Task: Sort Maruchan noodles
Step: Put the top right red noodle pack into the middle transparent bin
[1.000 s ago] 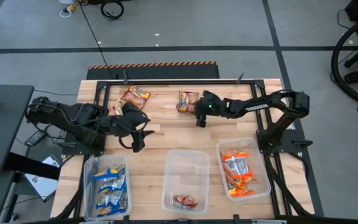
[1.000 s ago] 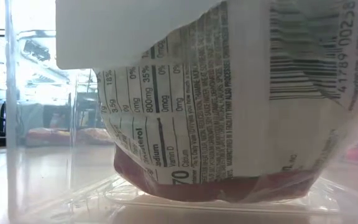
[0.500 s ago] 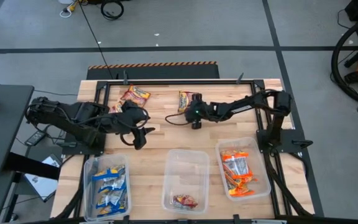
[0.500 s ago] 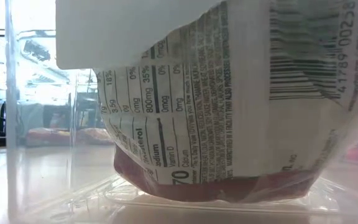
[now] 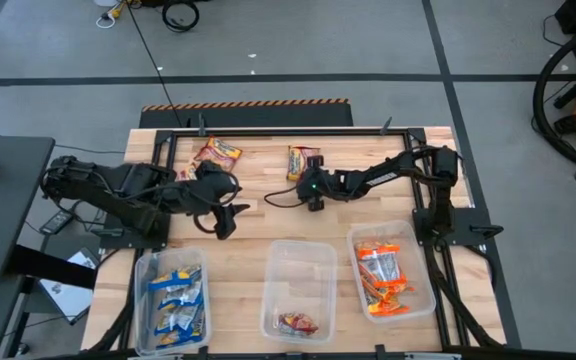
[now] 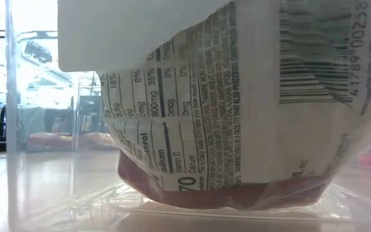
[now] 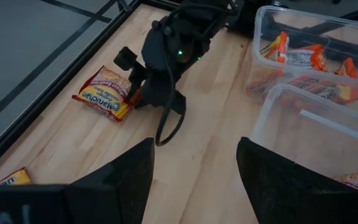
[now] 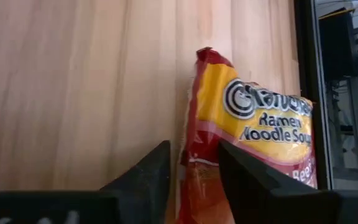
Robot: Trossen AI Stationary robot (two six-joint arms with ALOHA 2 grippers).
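Observation:
Two dark red-and-yellow Maruchan packets lie flat near the table's far edge, one [image 5: 218, 152] at the left and one [image 5: 301, 160] in the middle. The corner of another packet [image 7: 11, 177] shows beside my left arm. My right gripper [image 5: 306, 173] is open and low at the middle packet [image 8: 253, 124], with its fingers on either side of the packet's near corner [image 8: 197, 155]. My left gripper [image 5: 225, 215] [image 7: 194, 168] hovers open over bare wood left of centre and holds nothing. My right gripper comes at the middle packet's near corner [image 8: 194, 168] low and slanting from the table's right. Whether its fingers [image 8: 238, 174] touch the wrapper I cannot tell. The packet lies flat on the wood.
Three clear bins stand along the near edge. The left bin [image 5: 146, 300] holds blue-and-white packets, the middle bin [image 5: 313, 250] holds one dark red packet [image 5: 296, 323] [image 6: 237, 129], and the right bin [image 5: 423, 270] holds orange ones. A black frame rail [image 5: 298, 130] runs along the far edge.
My right gripper has moved toward the table's left and come down at the middle packet, its arm stretching out lower over the wood. The packets have stayed where they were.

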